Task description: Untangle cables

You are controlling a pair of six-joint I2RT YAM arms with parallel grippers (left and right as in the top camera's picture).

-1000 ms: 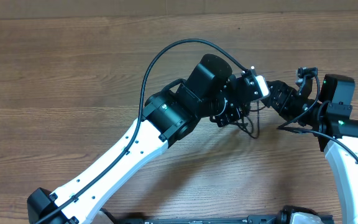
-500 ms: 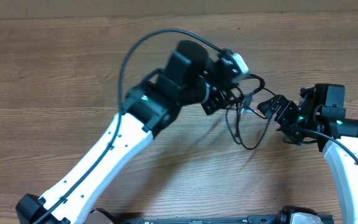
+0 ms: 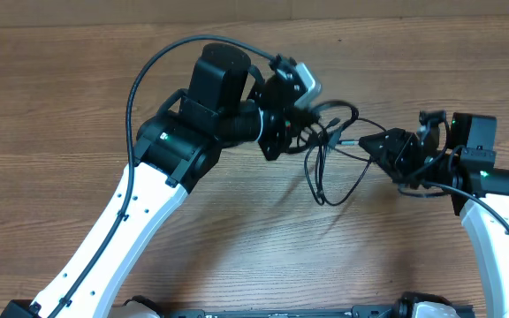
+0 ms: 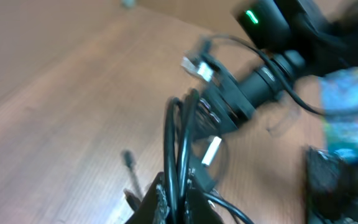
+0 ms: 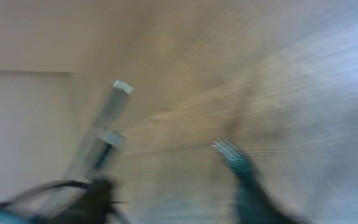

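Observation:
A bundle of black cables (image 3: pixel 325 168) hangs in loops between my two grippers over the wooden table (image 3: pixel 78 106). My left gripper (image 3: pixel 306 134) is shut on several strands; the left wrist view shows them pinched between the jaws (image 4: pixel 180 196). One strand with a plug (image 3: pixel 347 140) reaches toward my right gripper (image 3: pixel 376 144). The right wrist view is blurred. It shows that gripper's two fingers apart (image 5: pixel 173 186), with bare table between them. A silver plug (image 5: pixel 104 127) sticks out beside the left finger.
The left arm's own black cable (image 3: pixel 162 62) arches over the back of the table. A blurred blue object (image 4: pixel 347 93) lies at the right edge of the left wrist view. Wood surface extends left and toward the front.
My left gripper has swung left and back with the cable bundle, drawing the loops out. The two grippers, close together a second ago, are now apart. The right gripper stayed at the right.

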